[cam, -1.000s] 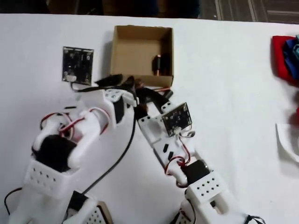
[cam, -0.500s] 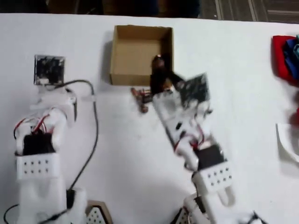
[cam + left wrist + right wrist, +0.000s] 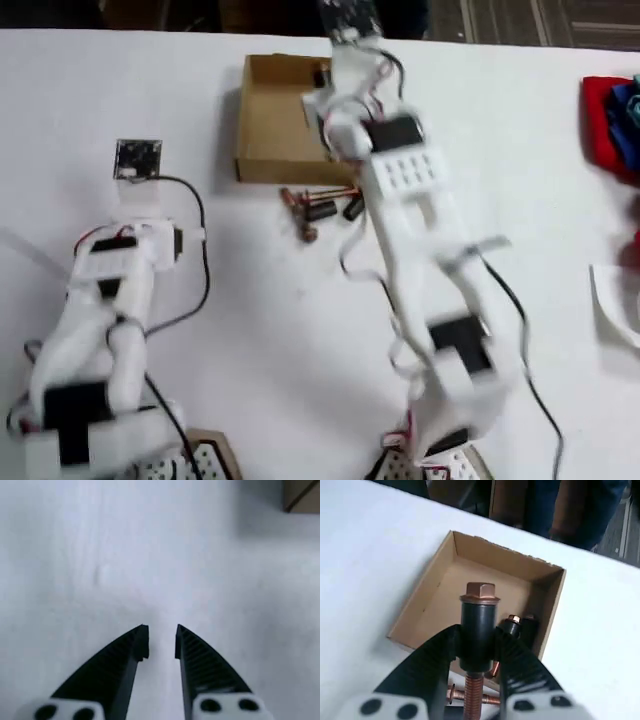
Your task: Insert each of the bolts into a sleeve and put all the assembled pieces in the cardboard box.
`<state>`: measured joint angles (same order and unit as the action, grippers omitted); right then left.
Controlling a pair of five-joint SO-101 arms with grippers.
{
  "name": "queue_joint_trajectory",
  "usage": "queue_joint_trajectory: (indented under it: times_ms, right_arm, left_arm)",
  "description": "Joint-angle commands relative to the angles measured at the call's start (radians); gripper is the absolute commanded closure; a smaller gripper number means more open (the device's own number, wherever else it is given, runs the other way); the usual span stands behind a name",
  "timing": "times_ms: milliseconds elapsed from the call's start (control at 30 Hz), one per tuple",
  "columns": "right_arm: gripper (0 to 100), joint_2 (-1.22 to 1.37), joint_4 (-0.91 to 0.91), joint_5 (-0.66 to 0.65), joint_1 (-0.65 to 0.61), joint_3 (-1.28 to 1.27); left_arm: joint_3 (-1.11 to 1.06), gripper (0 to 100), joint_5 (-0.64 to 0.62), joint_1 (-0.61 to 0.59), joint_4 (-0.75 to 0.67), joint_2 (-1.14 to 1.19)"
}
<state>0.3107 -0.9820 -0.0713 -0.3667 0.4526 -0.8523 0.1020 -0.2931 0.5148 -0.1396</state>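
Observation:
My right gripper (image 3: 477, 636) is shut on an assembled piece (image 3: 479, 622), a black sleeve with a copper bolt through it, held upright over the open cardboard box (image 3: 437, 597). Another assembled piece (image 3: 514, 626) lies inside the box by one wall. In the high view the right arm (image 3: 400, 180) stretches over the box (image 3: 285, 168). Loose copper bolts (image 3: 300, 200) and black sleeves (image 3: 321, 210) lie on the table just in front of it. My left gripper (image 3: 161, 642) hovers over bare white table, fingers a little apart and holding nothing, with a box corner (image 3: 302, 497) far off.
The left arm (image 3: 110, 280) sits pulled back at the left side of the table. A red and blue cloth (image 3: 612, 110) and a white object (image 3: 618, 305) lie at the right edge. Dark floor runs past the far table edge.
The right arm has swung from in front of the box to above it, carrying the assembled piece. The left arm has pulled back to the left, away from the loose parts.

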Motion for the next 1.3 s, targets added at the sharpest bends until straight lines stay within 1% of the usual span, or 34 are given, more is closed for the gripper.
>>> queue_joint_trajectory:
  times_ms: [0, 67, 133, 200, 267, 400, 600, 767, 1267]
  right_arm:
    - [97.6, 0.320, -0.176, 0.094, 0.013, 0.582]
    - [97.6, 0.472, -0.239, 0.141, 0.019, 0.793]
    - [97.6, 0.608, -0.265, 0.164, 0.021, 0.956]
    - [97.8, 0.725, -0.268, 0.166, 0.019, 1.053]
    - [97.8, 0.808, -0.257, 0.166, 0.018, 1.097]
    - [97.8, 0.878, -0.199, 0.166, 0.024, 1.102]
    - [97.8, 0.894, -0.183, 0.166, 0.016, 1.100]
    - [97.8, 0.929, -0.111, 0.166, 0.033, 1.060]
    - [97.8, 1.004, -0.116, 0.166, 0.036, 1.042]
  left_arm:
    - [0.153, 92, -0.003, -0.006, 0.074, 0.106]
    - [0.173, 92, -0.002, -0.006, 0.104, 0.129]
    - [0.177, 92, -0.003, -0.003, 0.117, 0.144]
    - [0.180, 92, -0.005, -0.006, 0.123, 0.146]
    - [0.180, 92, -0.003, -0.006, 0.123, 0.146]
    - [0.180, 92, -0.003, -0.006, 0.123, 0.146]
    - [0.180, 92, -0.003, -0.006, 0.120, 0.146]
    - [0.180, 92, -0.005, -0.006, 0.120, 0.146]
    - [0.180, 92, -0.005, -0.006, 0.117, 0.146]
